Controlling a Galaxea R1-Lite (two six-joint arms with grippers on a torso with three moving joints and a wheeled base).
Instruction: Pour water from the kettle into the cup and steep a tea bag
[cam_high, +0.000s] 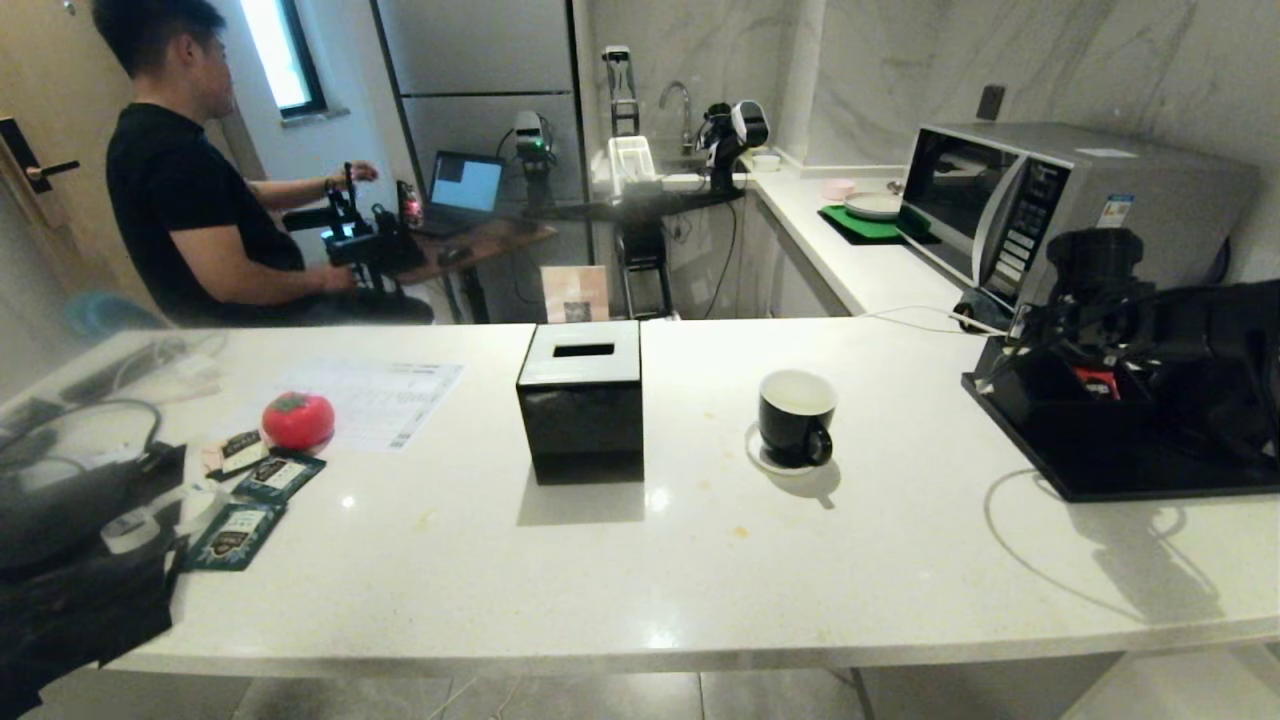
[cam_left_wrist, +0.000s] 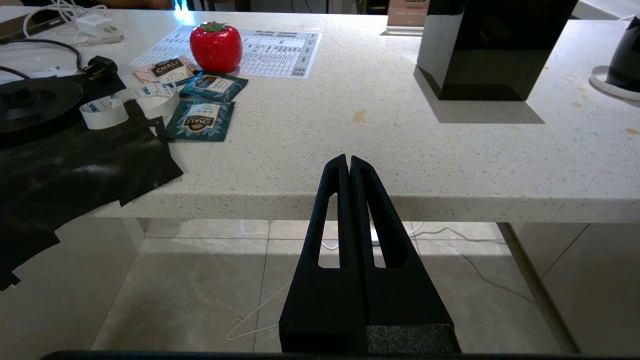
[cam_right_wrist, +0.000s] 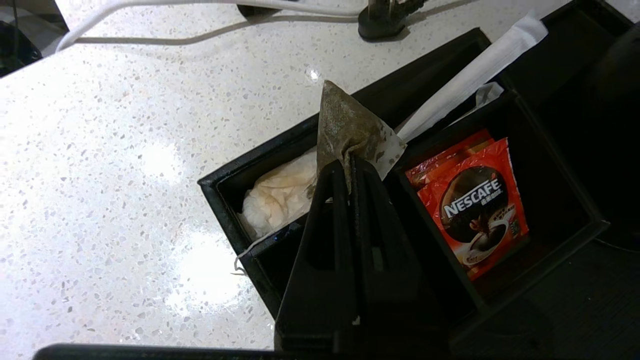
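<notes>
While the right gripper (cam_right_wrist: 350, 165) had its fingers pinched on just a corner of the tea bag (cam_right_wrist: 350, 127) above the black tray (cam_right_wrist: 240, 175), it could've slipped free before reaching the cup (cam_high: 795, 415) mid-counter (cam_high: 600, 560).

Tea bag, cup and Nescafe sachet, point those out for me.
tea bag (cam_right_wrist: 350, 130): right wrist view, on its pyramid face.
cup (cam_high: 793, 425): head view, on its black side.
Nescafe sachet (cam_right_wrist: 475, 205): right wrist view, on its printed front.
</notes>
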